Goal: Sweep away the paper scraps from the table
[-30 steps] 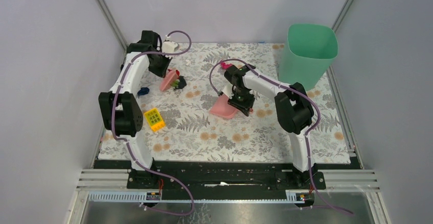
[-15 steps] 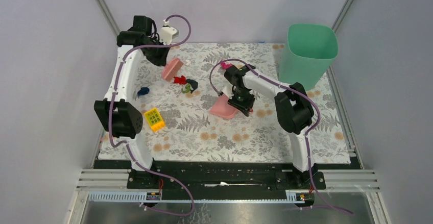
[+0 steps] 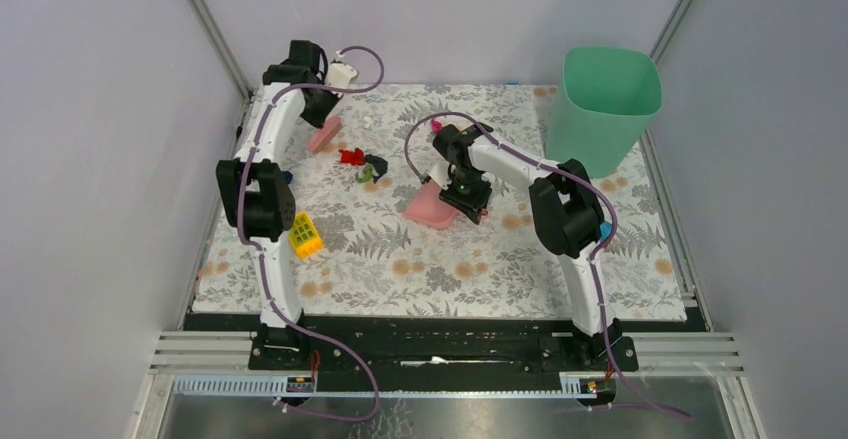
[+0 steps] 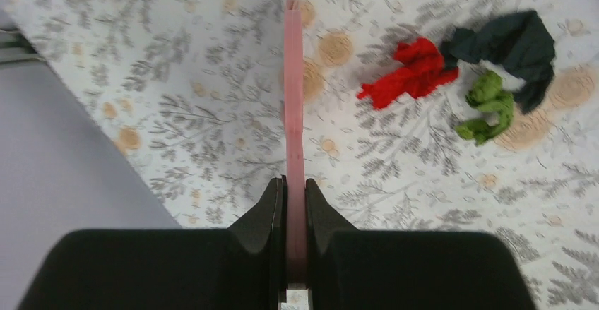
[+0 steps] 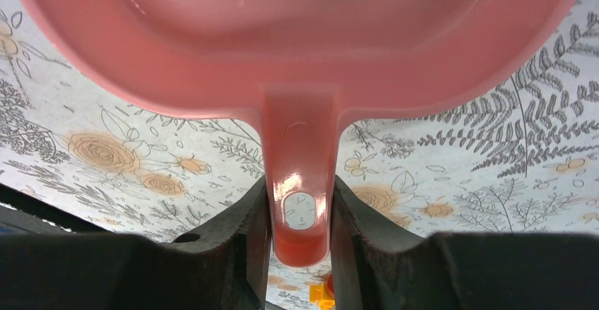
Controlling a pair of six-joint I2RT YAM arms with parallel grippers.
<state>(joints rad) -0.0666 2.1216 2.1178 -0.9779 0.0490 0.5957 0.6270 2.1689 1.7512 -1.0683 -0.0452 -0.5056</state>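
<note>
Three paper scraps lie together on the table (image 3: 520,269): a red one (image 3: 351,156), a dark blue one (image 3: 378,163) and a green one (image 3: 368,173). They also show in the left wrist view as red (image 4: 413,77), dark (image 4: 512,45) and green (image 4: 487,105). My left gripper (image 3: 322,121) is shut on a flat pink scraper (image 4: 294,98), which is edge-on and to the left of the scraps without touching them. My right gripper (image 5: 300,200) is shut on the handle of the pink dustpan (image 5: 297,34), which rests to the right of the scraps (image 3: 432,205).
A yellow studded brick (image 3: 303,234) lies near the left arm's elbow. A blue scrap (image 3: 287,175) peeks out beside that arm. A tall green bin (image 3: 603,107) stands at the far right corner. The grey walls close in at the back and on both sides.
My left gripper moved the pink scraper away from the scraps toward the back. The red, dark and green scraps now lie uncovered. The dustpan shifted slightly left.
</note>
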